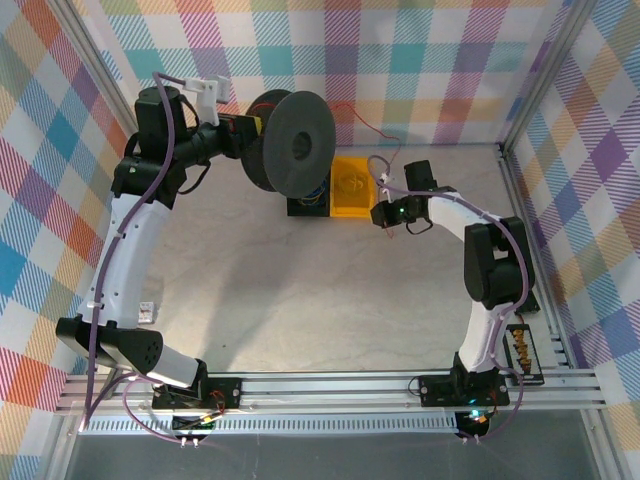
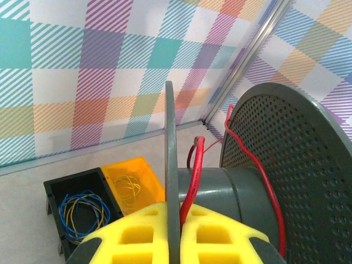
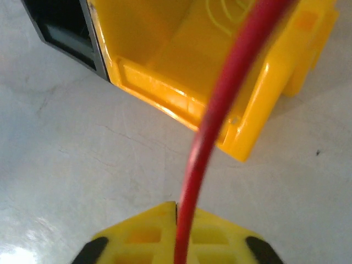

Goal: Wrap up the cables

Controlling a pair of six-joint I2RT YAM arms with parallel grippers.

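Left fingers point(image 2: 159, 225) clamped on the flange of the black spool point(image 2: 297, 165). Right fingers point(image 3: 164, 226) pinched shut on the red wire point(image 3: 220, 104), near the yellow bin point(image 3: 165, 55).

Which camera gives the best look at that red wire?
The left wrist view: the wire is sharp, running over the spool. The right wrist view shows a blurred stretch in the shut right tool; the top view, a faint thread.

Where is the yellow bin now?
In the top view the yellow bin stands at the far middle of the table, right of the black bin and near the black spool.
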